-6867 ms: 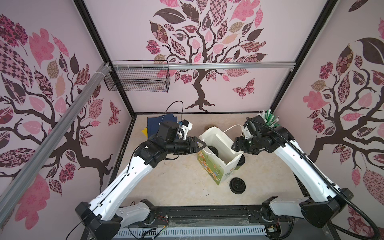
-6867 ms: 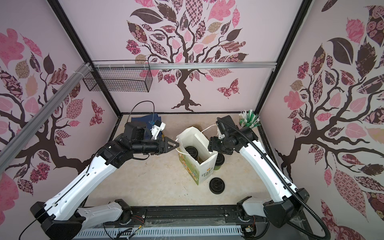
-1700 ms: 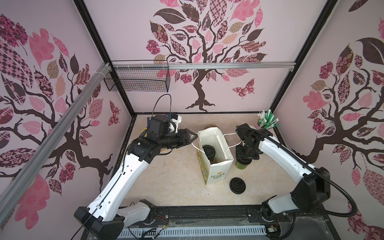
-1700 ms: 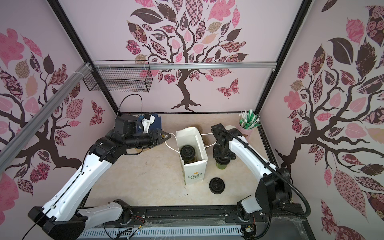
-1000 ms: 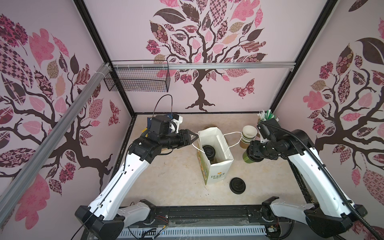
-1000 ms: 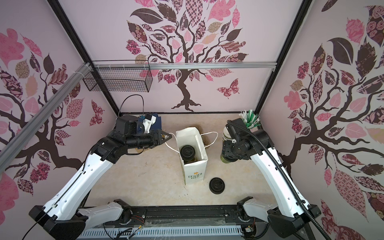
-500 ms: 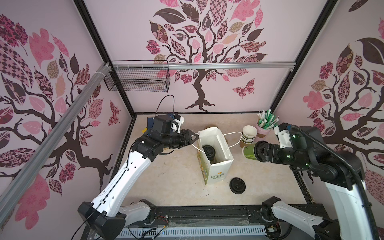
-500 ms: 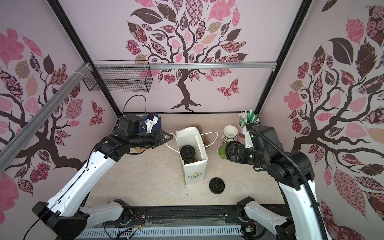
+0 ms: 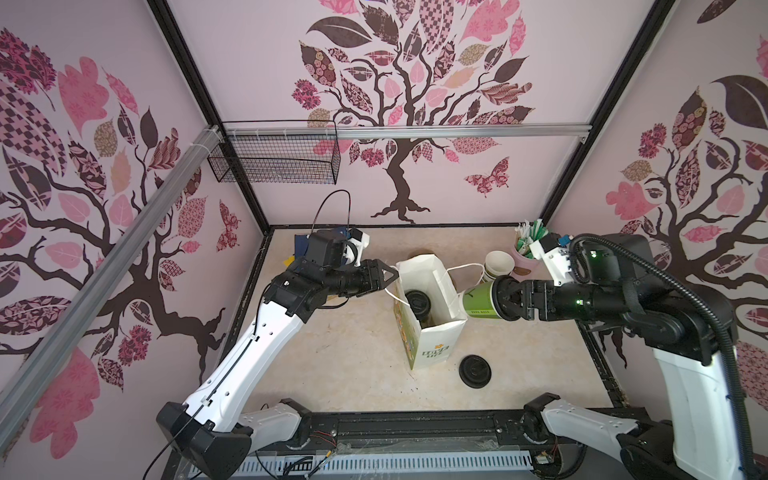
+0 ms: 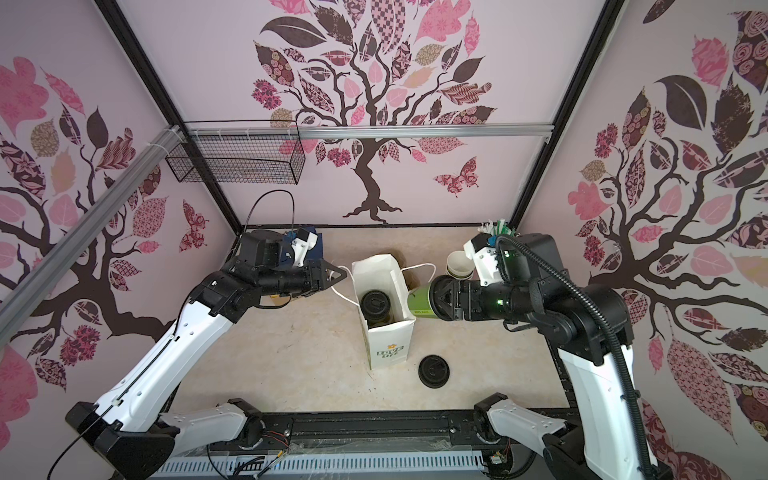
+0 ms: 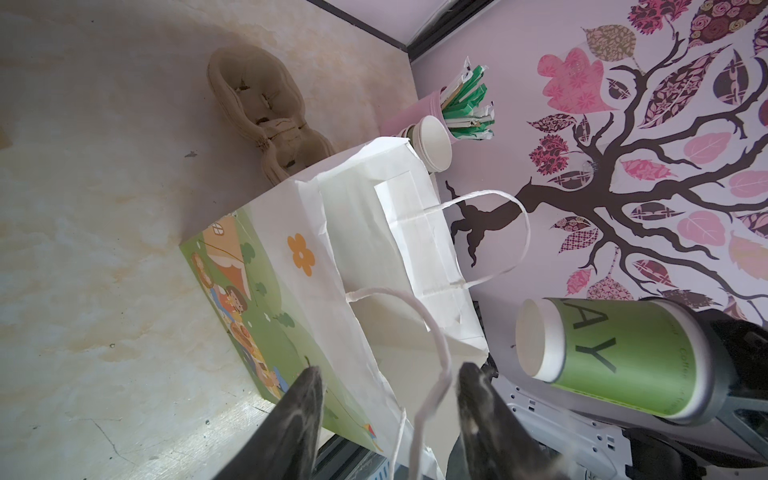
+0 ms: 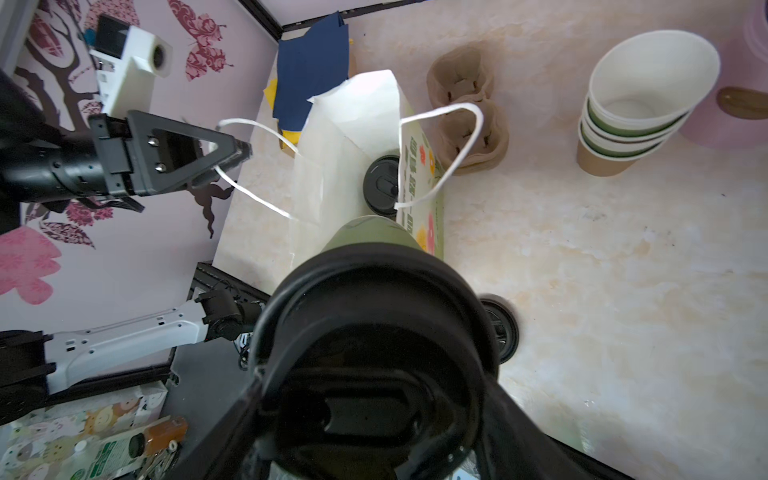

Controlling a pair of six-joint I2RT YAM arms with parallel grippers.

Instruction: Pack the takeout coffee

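Observation:
A white paper bag (image 9: 432, 349) (image 10: 388, 340) stands open mid-table with one lidded takeout coffee (image 9: 417, 301) (image 10: 374, 305) (image 12: 380, 185) inside. My right gripper (image 9: 505, 299) (image 10: 442, 301) (image 12: 376, 316) is shut on the black lid end of a second green takeout coffee (image 9: 478, 301) (image 10: 419, 305) (image 11: 623, 357). That cup lies sideways in the air, its base at the bag's right rim. My left gripper (image 9: 388, 274) (image 10: 336, 274) (image 11: 388, 374) is open at the bag's left side. The bag's white handle loop (image 11: 432, 374) runs between its fingers.
A loose black lid (image 9: 475, 370) (image 10: 434, 371) lies right of the bag's front. Nested lidless cups (image 9: 498, 266) (image 12: 640, 104) and a pink holder of wrapped sticks (image 9: 530, 245) stand back right. A brown pulp carrier (image 11: 266, 112) (image 12: 465, 120) lies behind the bag, blue napkins (image 12: 311, 75) back left.
My right arm has lifted the green cup off the table, tipped it sideways and carried it left to the bag's rim. The left gripper has stayed at the handle.

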